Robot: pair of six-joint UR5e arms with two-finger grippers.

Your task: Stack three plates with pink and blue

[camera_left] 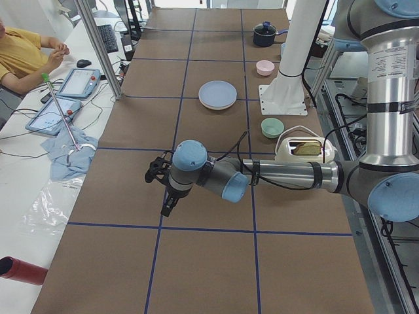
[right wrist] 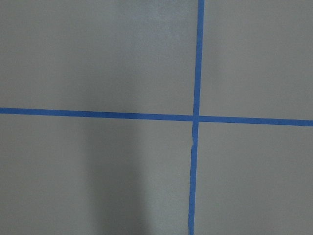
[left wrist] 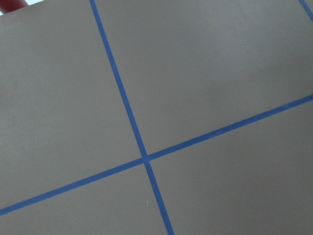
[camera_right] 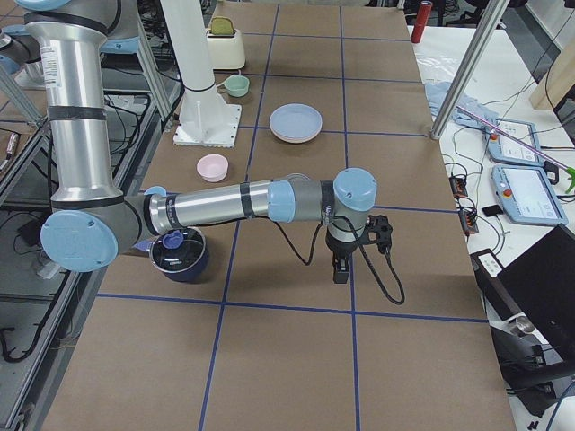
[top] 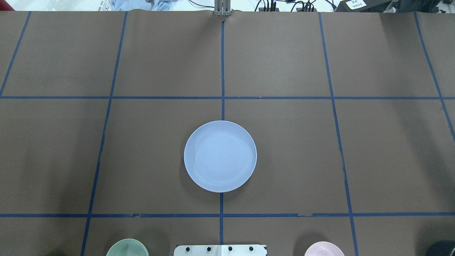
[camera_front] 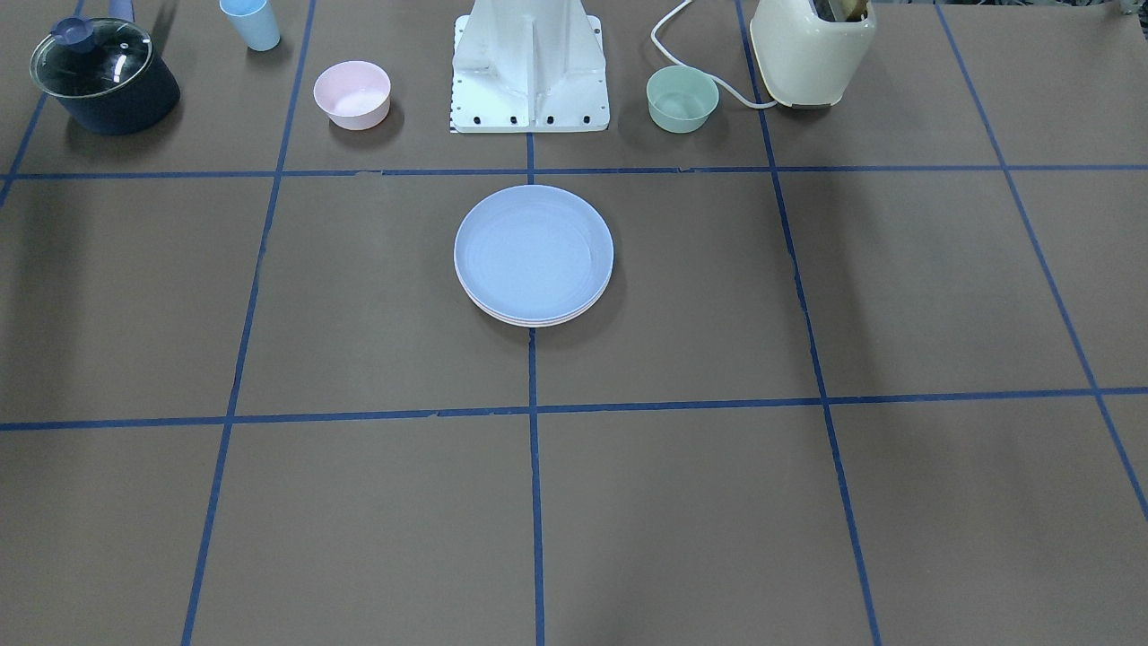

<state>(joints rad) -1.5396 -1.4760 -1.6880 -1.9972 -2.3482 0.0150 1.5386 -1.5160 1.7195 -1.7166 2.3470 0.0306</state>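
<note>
Round, shallow matte plates [camera_front: 534,256] sit stacked on the brown desk [camera_front: 359,314] (smooth light blue one [top: 220,156] uppermost). Both arms' jaws: apart or together, I cannot tell.

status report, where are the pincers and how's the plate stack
Both well away from the stack: left pincer, right pincer, open or shut unclear. Blue plate on top, two paler rims beneath. Nothing touching it.

No legible text, labels or numbers
</note>
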